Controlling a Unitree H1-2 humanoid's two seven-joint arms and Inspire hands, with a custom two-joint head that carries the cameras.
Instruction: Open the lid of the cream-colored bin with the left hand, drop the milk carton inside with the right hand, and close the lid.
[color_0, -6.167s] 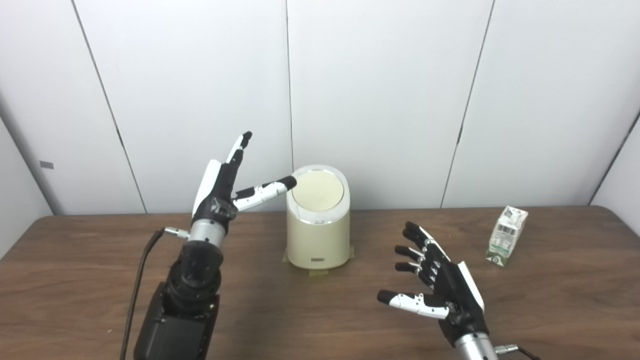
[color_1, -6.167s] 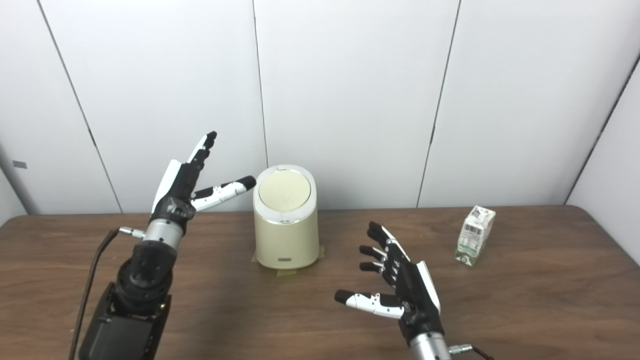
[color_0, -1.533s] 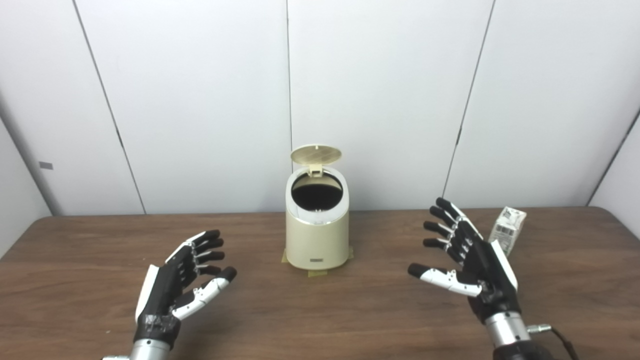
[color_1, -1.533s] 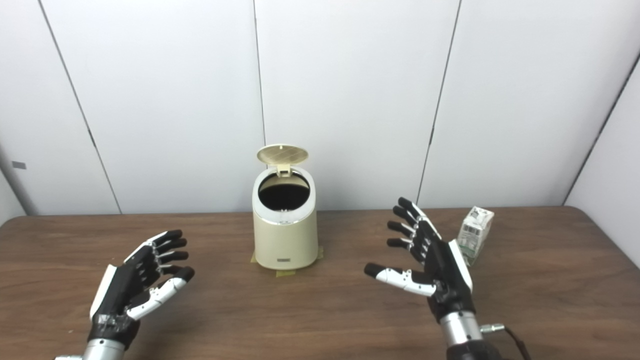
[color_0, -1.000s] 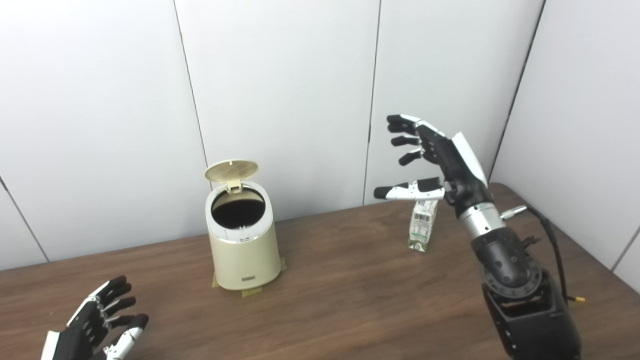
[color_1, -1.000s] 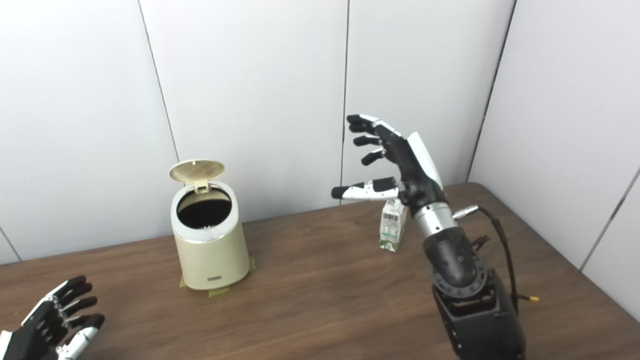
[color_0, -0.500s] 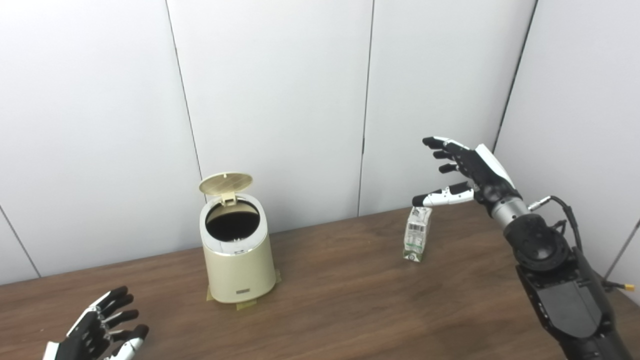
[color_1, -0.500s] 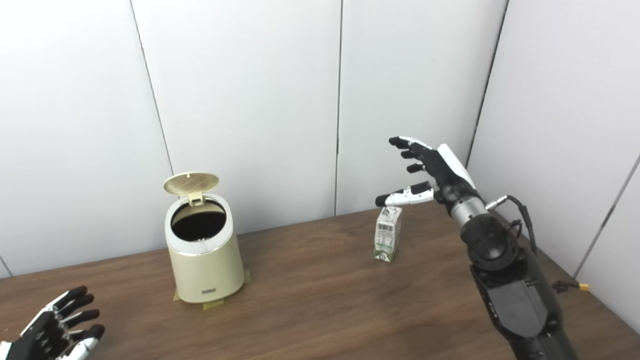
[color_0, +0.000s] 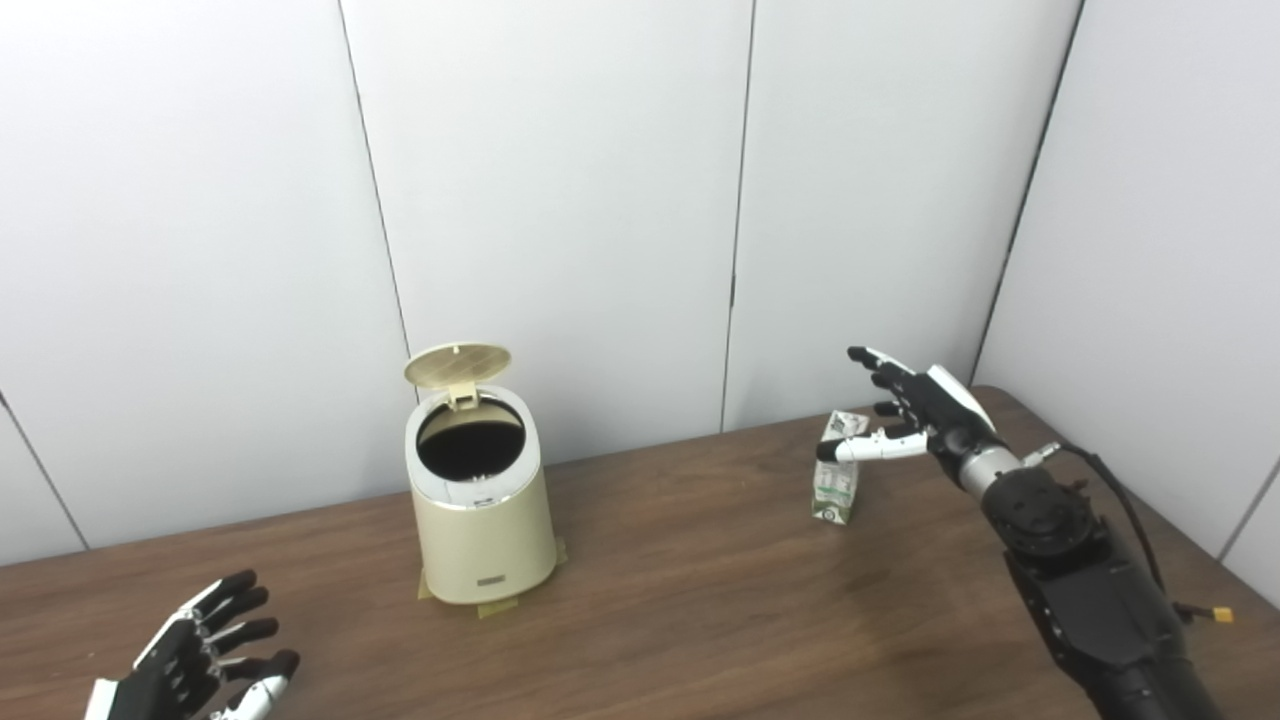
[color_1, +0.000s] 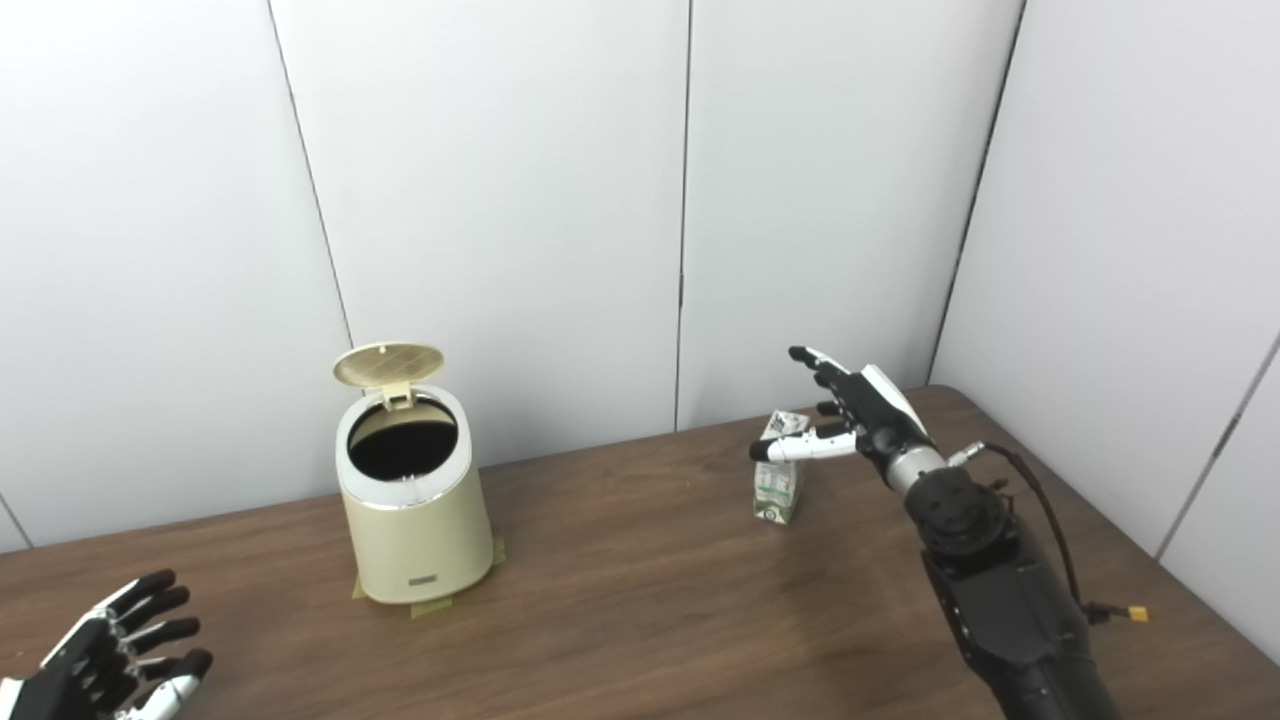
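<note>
Brown wood-grain counter (color_0: 680, 600) carries a cream-colored bin (color_0: 485, 530) left of centre, its lid (color_0: 458, 364) tipped up at the back over a dark mouth. The right hand (color_0: 915, 415) reaches in with fingers spread, empty, thumb crossing the top of the milk carton (color_0: 835, 485) (contact unclear), which stands upright well right of the bin. The left hand (color_0: 195, 665) hovers low at the near left corner, fingers apart, holding nothing.

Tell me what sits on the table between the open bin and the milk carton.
Nothing: between the cream bin, lid up, and the milk carton there is only bare brown table. Both eye views show it.
</note>
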